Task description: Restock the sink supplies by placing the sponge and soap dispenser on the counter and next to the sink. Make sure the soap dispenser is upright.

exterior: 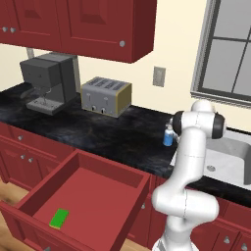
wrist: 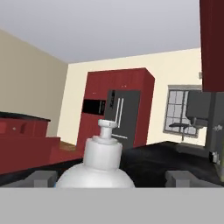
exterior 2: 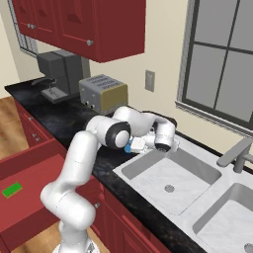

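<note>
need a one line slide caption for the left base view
Soap dispenser upright on the counter beside the sink; sponge lies in the open drawer.

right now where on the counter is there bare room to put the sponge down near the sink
The counter lies bare between the toaster and the soap dispenser. It is crowded at the sink rim, around the dispenser and gripper.

A: Counter (exterior 2: pixel 64 123) contents?
B: Coffee machine (exterior 2: pixel 58 74), toaster (exterior 2: pixel 103 93), soap dispenser (exterior 2: pixel 132 145) at the sink (exterior 2: pixel 170 175) edge, partly hidden behind the arm's wrist.
A: Elsewhere?
B: Sponge (exterior 2: pixel 12 189), green, lying in the open drawer (exterior 2: pixel 34 183). Faucet (exterior 2: pixel 238 154) between basins.
</note>
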